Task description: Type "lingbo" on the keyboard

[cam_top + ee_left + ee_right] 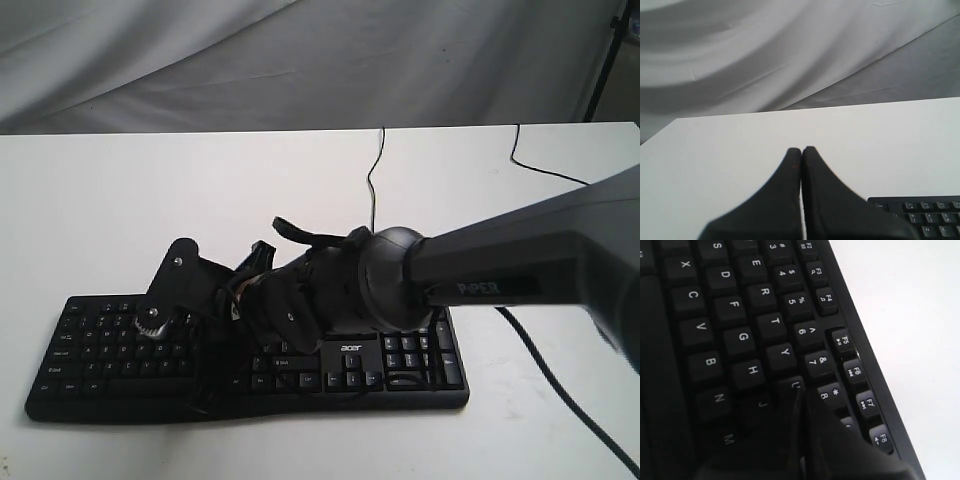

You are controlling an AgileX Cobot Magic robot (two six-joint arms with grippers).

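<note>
right gripper [800, 391] fingers [830, 437] pressed together, no gap, holding nothing. tip sits at the u key [788, 384]; can't tell if it presses. left gripper [801, 150] also closed flat, empty, over the white table [715, 150], near the keyboard [920, 215] corner. keyboard [105, 345] lies flat on the table under the right arm [520, 260].
</note>
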